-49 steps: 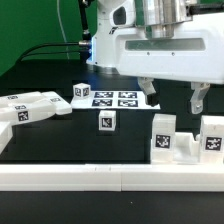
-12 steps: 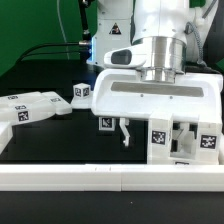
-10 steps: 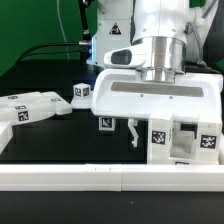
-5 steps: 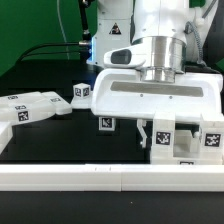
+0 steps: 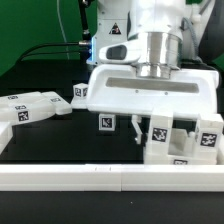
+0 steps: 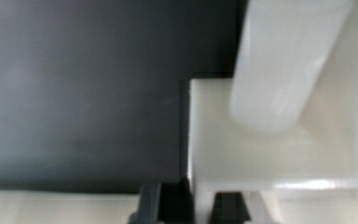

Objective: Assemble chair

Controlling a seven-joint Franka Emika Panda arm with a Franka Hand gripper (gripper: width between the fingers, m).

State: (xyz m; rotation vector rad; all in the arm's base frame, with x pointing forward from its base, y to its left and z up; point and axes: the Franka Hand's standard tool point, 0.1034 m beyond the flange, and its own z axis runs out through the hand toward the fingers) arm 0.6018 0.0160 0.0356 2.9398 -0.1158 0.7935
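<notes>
My gripper [image 5: 144, 134] is low over the table in the exterior view's right half. Its fingers are shut on the left upright wall of a white blocky chair piece [image 5: 185, 148], which carries square tags on two raised ends and sits slightly tilted. In the wrist view the two dark fingertips [image 6: 165, 206] pinch a thin white wall of that piece [image 6: 282, 150], with the gripper's midpoint [image 6: 195, 206] on it. A small white tagged cube [image 5: 106, 122] stands just left of the fingers. Another tagged cube [image 5: 82, 92] stands farther back, and white tagged slabs [image 5: 30, 106] lie at the left.
A long white border rail [image 5: 100, 178] runs along the front edge. The wide white hand body [image 5: 150, 92] hides the marker board and the table behind it. Black cables hang at the back left.
The gripper came down from above the table. Its left finger closed rightward onto the chair piece, and the piece has shifted a little up and left with a slight tilt.
</notes>
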